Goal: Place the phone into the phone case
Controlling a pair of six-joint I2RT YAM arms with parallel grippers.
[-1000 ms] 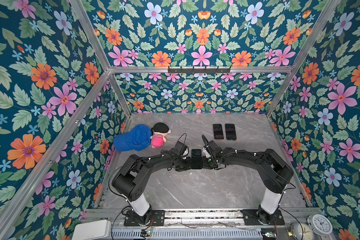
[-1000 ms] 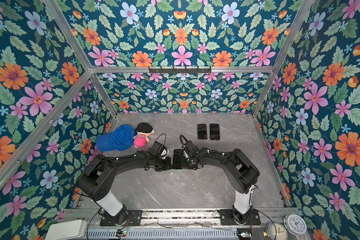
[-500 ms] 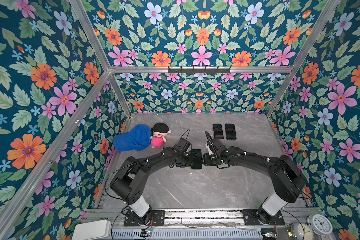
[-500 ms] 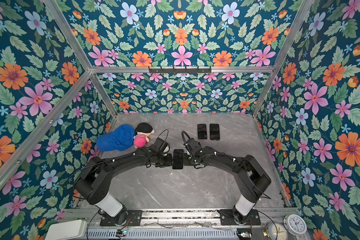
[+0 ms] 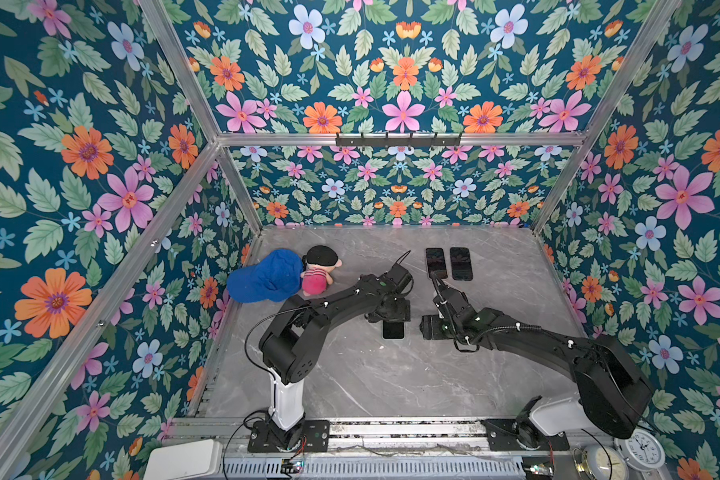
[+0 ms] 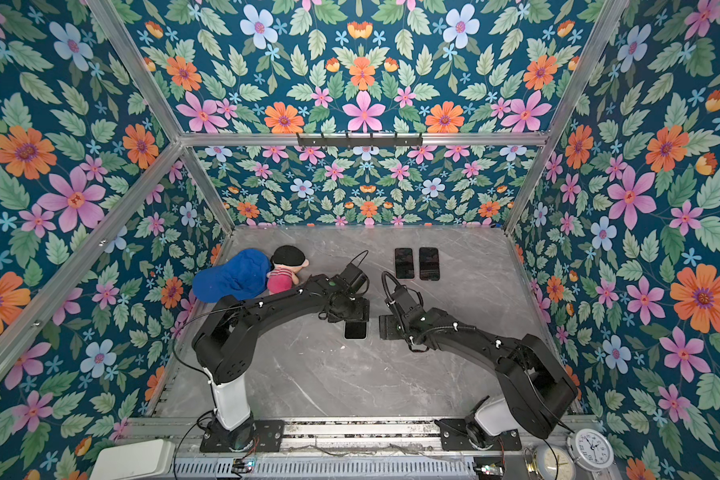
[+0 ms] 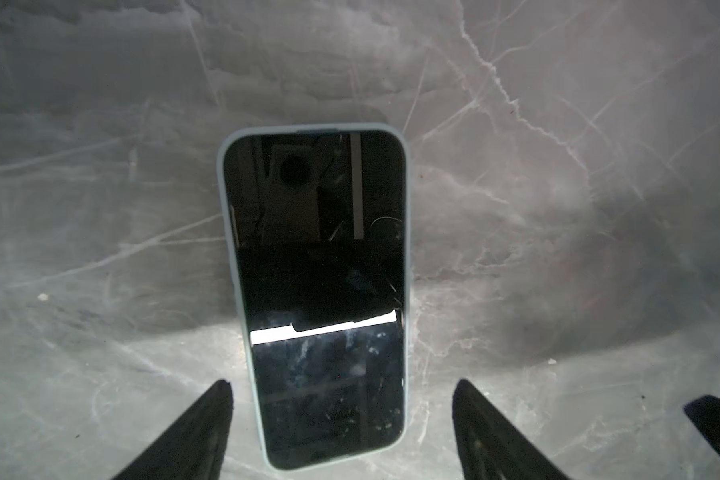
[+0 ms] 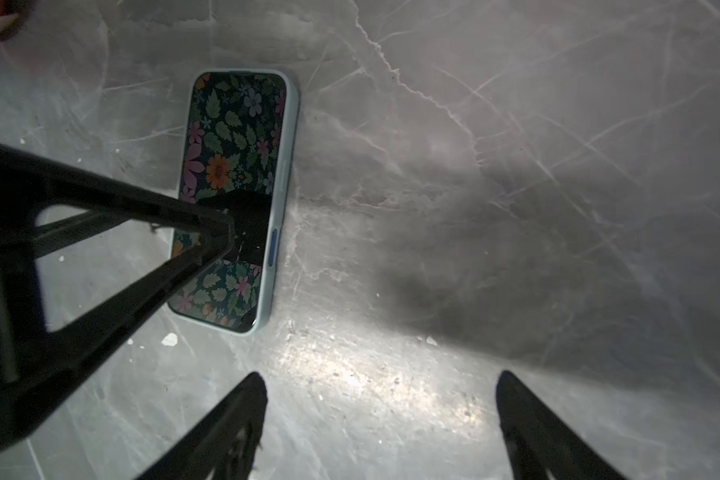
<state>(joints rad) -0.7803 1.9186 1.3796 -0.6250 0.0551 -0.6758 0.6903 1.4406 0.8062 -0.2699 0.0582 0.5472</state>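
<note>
Both grippers have opened and eased off since a second ago: then they were closed and crowded against the phone from left and right. Now the left gripper [image 7: 341, 385] hangs with jaws wide apart, straddling one end of the phone [image 7: 321, 270]. The right gripper [image 8: 380, 375], equally spread, sits just right of it over bare marble table [image 8: 516, 208]. Nothing held. Phone lies screen up mid-table inside the pale blue phone case [image 8: 287, 166]. In the left wrist view the rim shows round all four sides, so seating looks done. Judgement: lift the left gripper straight up, with no sideways drag across the glass. Check the corners; if one sits proud, press it down with jaws together.
</note>
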